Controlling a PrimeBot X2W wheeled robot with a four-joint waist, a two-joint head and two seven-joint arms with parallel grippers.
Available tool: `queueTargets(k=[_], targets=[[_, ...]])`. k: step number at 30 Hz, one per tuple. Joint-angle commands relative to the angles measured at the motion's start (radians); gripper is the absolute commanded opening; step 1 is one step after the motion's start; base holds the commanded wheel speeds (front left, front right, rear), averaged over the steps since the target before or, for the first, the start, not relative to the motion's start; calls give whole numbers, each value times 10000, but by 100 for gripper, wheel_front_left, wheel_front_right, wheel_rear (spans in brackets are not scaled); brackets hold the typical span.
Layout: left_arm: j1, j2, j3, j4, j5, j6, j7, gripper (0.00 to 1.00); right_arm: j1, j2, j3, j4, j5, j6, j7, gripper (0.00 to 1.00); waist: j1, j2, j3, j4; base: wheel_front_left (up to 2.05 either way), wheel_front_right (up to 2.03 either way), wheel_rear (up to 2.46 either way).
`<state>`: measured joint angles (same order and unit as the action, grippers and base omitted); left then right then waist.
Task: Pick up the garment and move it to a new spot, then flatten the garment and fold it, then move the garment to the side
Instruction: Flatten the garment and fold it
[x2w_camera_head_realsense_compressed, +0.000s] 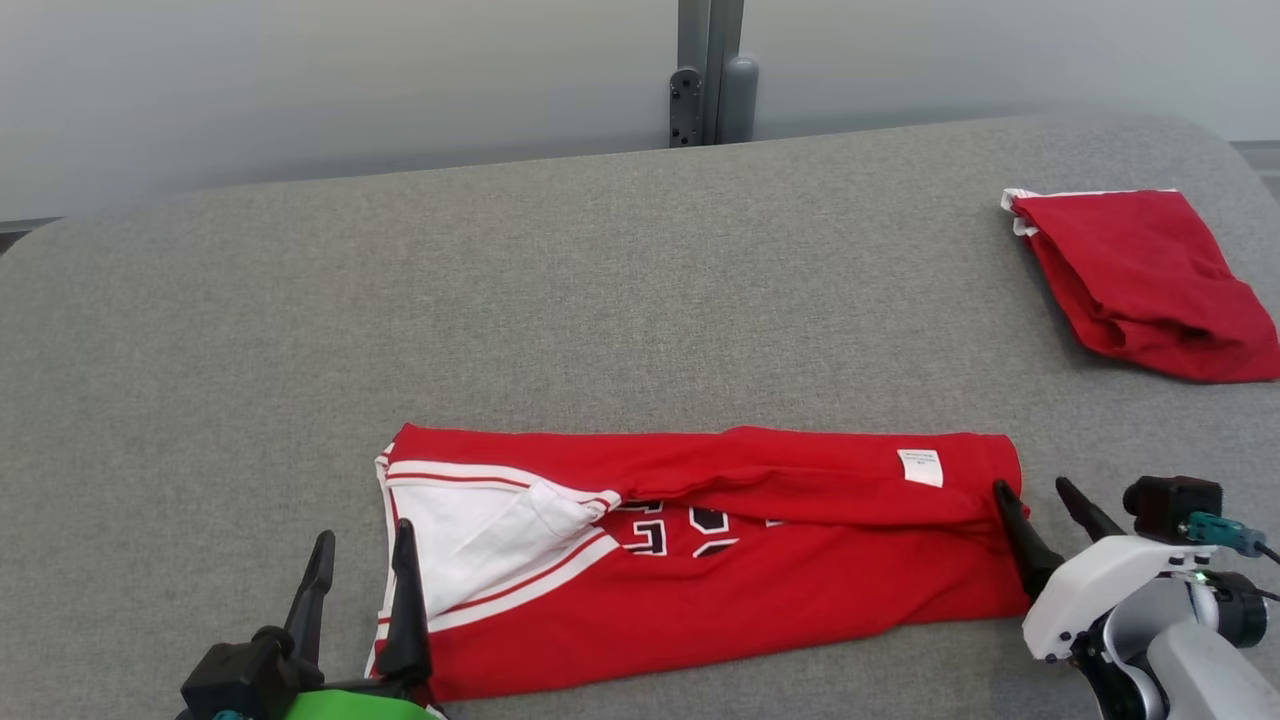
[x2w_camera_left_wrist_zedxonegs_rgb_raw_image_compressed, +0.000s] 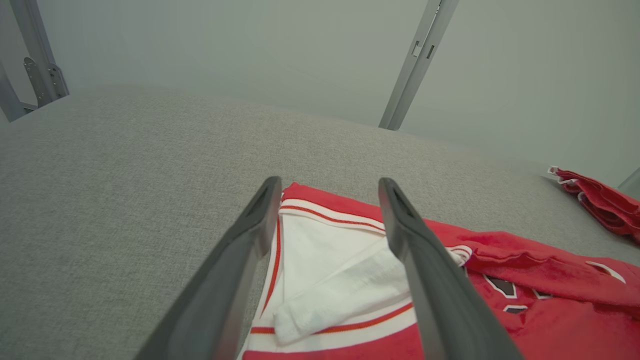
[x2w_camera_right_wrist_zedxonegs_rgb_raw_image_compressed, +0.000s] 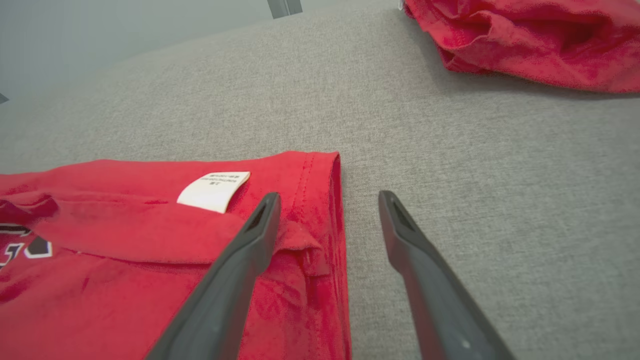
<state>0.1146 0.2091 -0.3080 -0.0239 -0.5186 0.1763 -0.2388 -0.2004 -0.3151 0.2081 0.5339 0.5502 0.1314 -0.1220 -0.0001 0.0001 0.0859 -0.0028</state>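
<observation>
Head view: folded red garment (x2w_camera_head_realsense_compressed: 700, 570) flat on grey table (x2w_camera_head_realsense_compressed: 600, 300), 6 o'clock; left gripper (x2w_camera_head_realsense_compressed: 364, 534) at its 9 o'clock end, right gripper (x2w_camera_head_realsense_compressed: 1032, 485) at its 3 o'clock end, both spread wide, holding nothing; second red garment (x2w_camera_head_realsense_compressed: 1140, 280), 2 o'clock
Left wrist view: fingers (x2w_camera_left_wrist_zedxonegs_rgb_raw_image_compressed: 240, 260) flank white panel (x2w_camera_left_wrist_zedxonegs_rgb_raw_image_compressed: 325, 260)
Right wrist view: one finger over hem (x2w_camera_right_wrist_zedxonegs_rgb_raw_image_compressed: 320, 210), other over table

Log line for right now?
jersey: folded lengthwise | left gripper: open, neck end | right gripper: open, hem end | second garment: far right
</observation>
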Motion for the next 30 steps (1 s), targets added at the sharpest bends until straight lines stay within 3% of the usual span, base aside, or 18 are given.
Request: queueTargets(k=[1,12,13,14,17,18,30], targets=[[-162,-2,11,33,14,39,-54,100,-162,44,104,255,125,-15,165,100,1,-1,-20,60,0,0,0],[-188,42,65,75,-27,102,-87,100,-656,368,960,1783,366,-11,695,100,1,-1,39,137,0,0,0],[-196,49,63,85,-33,103,-92,100,-698,400,1073,1871,364,-9,726,90,1,-1,48,122,0,0,0],[-206,55,65,93,-36,101,-95,100,-739,437,1172,1949,379,-8,746,56,1,-1,55,108,0,0,0],[-237,59,57,115,-41,91,-102,100,-883,501,1379,2194,440,-8,769,8,1,-1,63,63,0,0,0],[-250,64,50,121,-39,86,-105,100,-945,513,1427,2258,470,-9,746,0,1,-1,63,50,0,0,0],[-387,189,118,190,66,118,-146,100,-1584,-355,1367,2106,987,-20,335,0,1,-1,-39,-415,0,0,0]])
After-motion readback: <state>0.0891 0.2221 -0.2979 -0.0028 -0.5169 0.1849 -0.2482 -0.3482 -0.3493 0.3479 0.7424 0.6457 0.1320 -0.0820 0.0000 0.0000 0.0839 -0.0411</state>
